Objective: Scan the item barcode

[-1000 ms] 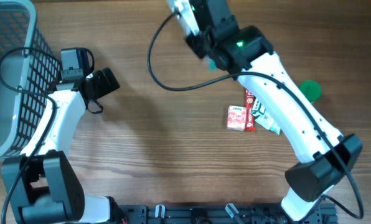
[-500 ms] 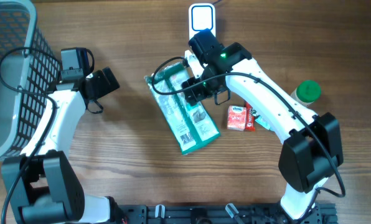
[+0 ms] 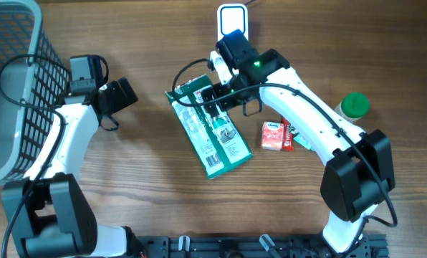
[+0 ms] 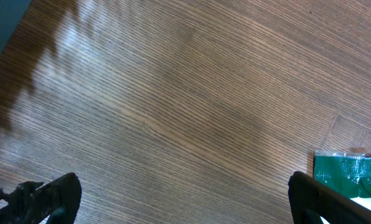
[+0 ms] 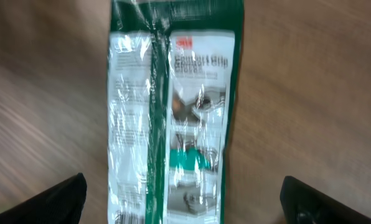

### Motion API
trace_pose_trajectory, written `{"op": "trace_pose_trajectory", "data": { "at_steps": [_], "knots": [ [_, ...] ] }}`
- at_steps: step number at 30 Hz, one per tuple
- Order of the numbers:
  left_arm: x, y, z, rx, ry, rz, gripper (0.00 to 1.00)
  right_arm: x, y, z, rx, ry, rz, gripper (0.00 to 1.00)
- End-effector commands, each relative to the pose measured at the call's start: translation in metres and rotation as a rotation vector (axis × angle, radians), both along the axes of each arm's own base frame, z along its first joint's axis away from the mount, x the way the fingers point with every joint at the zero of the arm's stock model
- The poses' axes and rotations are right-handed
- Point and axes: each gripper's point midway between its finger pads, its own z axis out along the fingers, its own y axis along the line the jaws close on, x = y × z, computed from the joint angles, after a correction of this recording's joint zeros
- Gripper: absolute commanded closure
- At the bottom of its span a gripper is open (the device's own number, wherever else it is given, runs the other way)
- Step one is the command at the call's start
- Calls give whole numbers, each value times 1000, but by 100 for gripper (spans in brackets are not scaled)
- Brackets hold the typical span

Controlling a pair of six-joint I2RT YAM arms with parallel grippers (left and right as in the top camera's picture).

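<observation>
The item, a green and white plastic package (image 3: 208, 132), lies flat on the wooden table, running from upper left to lower right. Its barcode is too small to make out. My right gripper (image 3: 217, 97) hovers open over the package's upper end. In the right wrist view the package (image 5: 173, 112) lies lengthwise between the two spread black fingers (image 5: 55, 199) of the right gripper (image 5: 185, 205), touching neither. A white scanner (image 3: 232, 19) stands at the far edge, just behind that arm. My left gripper (image 3: 117, 95) is open to the left, apart from the package; only a package corner (image 4: 353, 174) shows beside my left gripper (image 4: 182, 199).
A grey-green plastic basket (image 3: 13, 86) fills the far left. Right of the package lie a small pink box (image 3: 272, 135), a red packet (image 3: 288, 125) and a green-capped container (image 3: 355, 105). A black cable (image 3: 181, 79) loops above the package.
My right arm has come down from high up and its gripper has opened, releasing the green package onto the table. The package has shifted slightly. The left arm has stayed still.
</observation>
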Motion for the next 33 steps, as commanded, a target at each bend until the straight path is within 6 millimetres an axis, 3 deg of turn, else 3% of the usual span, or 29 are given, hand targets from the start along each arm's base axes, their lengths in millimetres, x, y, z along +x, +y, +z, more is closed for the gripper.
{"op": "trace_pose_trajectory", "data": {
  "at_steps": [1,6,13,16,19,24,26,27,29,31,33],
  "knots": [
    [3,3,6,7,-18,12,0,13,9,13,60,-53,-10,0],
    [3,3,6,7,-17,12,0,25,17,21,97,-112,-8,0],
    [3,3,6,7,-18,12,0,27,17,21,98,-122,-9,0],
    [3,3,6,7,-18,12,0,23,18,44,125,-163,-3,0],
    [3,3,6,7,-17,12,0,19,14,84,159,-245,-6,0],
    [3,3,6,7,-18,12,0,16,-34,172,118,-499,-132,0],
    [3,3,6,7,-18,12,0,2,-49,212,145,-592,-158,0],
    [3,3,6,7,-18,12,0,-12,-59,242,188,-652,-168,0],
    [3,3,6,7,-18,12,0,-32,-72,276,241,-729,-178,0],
    [3,3,6,7,-18,12,0,-58,-97,325,286,-871,-199,0],
    [3,3,6,8,-17,12,0,-79,-120,349,309,-947,-223,0]
  ]
}}
